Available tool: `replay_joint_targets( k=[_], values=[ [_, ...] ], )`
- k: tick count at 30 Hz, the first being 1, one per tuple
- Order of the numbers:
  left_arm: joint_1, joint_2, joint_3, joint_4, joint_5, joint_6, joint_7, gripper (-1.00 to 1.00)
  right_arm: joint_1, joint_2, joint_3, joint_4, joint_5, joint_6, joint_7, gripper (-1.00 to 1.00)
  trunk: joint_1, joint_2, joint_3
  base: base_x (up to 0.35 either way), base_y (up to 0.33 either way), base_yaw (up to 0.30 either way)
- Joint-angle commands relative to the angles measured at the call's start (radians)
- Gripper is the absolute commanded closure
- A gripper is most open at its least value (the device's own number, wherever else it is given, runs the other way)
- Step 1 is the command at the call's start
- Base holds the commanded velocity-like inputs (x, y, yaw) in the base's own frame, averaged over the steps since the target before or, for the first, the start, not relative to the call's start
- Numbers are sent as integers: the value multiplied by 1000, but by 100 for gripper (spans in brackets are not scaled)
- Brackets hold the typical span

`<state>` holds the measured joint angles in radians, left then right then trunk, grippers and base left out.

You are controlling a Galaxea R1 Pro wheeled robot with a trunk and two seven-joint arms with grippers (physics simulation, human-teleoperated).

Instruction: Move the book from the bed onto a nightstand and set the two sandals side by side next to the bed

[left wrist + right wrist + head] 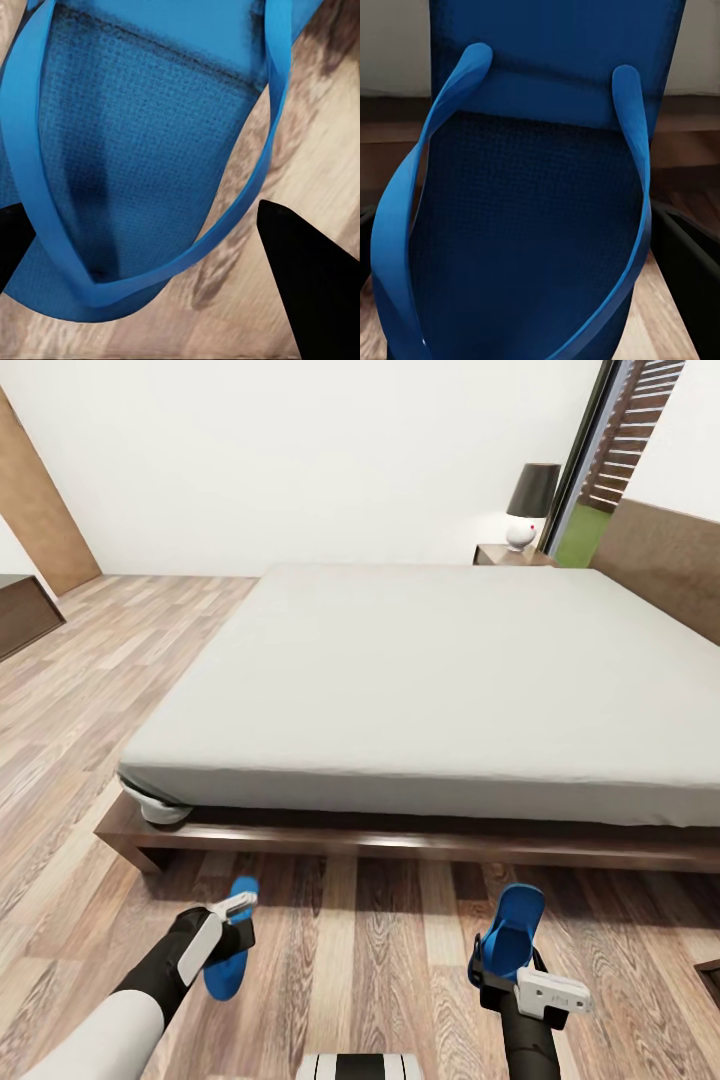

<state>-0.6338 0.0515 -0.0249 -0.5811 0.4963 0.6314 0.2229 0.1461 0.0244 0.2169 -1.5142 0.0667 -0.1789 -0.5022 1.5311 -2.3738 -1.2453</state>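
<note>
Gripping flat blue sandals [512,938] above wood-plank floor [380,970].

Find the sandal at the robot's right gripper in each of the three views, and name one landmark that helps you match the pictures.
Head view: the right-hand sandal stands lower right, in front of the bed, at the right gripper.
Right wrist view: the same sandal seen close, strap towards the camera.
Left wrist view: not this one; the blue sole there is the other sandal.
Shared landmark: the wood-plank floor.
</note>
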Motion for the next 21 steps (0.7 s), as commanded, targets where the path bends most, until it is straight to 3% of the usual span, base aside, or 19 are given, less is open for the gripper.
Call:
replay_joint_targets(
  k=[1,8,10,12,14,16,21],
  values=[
    [0,3,-3,-2,9,15,9,100,0,0,1,0,7,1,-6,100,0,0,-1,0,0,0],
    [-1,6,-2,-9,4,41,8,100,0,0,1,2,7,1,-6,100,11,-21,-10,0,0,0],
    [-16,7,-2,-20,0,95,9,100,0,0,1,2,7,1,-6,100,19,-35,-16,0,0,0],
    [-40,8,-3,-46,-2,214,28,100,0,0,1,0,7,2,-6,100,27,-49,-22,0,0,0],
    [-47,8,-2,-67,-2,263,48,100,0,0,1,1,7,2,-6,100,34,-63,-29,0,0,0],
    [-52,7,-2,-97,-1,303,72,100,1,0,1,0,7,1,-6,100,42,-77,-35,0,0,0],
    [-55,6,-1,-122,-1,324,83,100,0,0,1,0,7,1,-6,100,61,-112,-51,0,0,0]
  ],
)
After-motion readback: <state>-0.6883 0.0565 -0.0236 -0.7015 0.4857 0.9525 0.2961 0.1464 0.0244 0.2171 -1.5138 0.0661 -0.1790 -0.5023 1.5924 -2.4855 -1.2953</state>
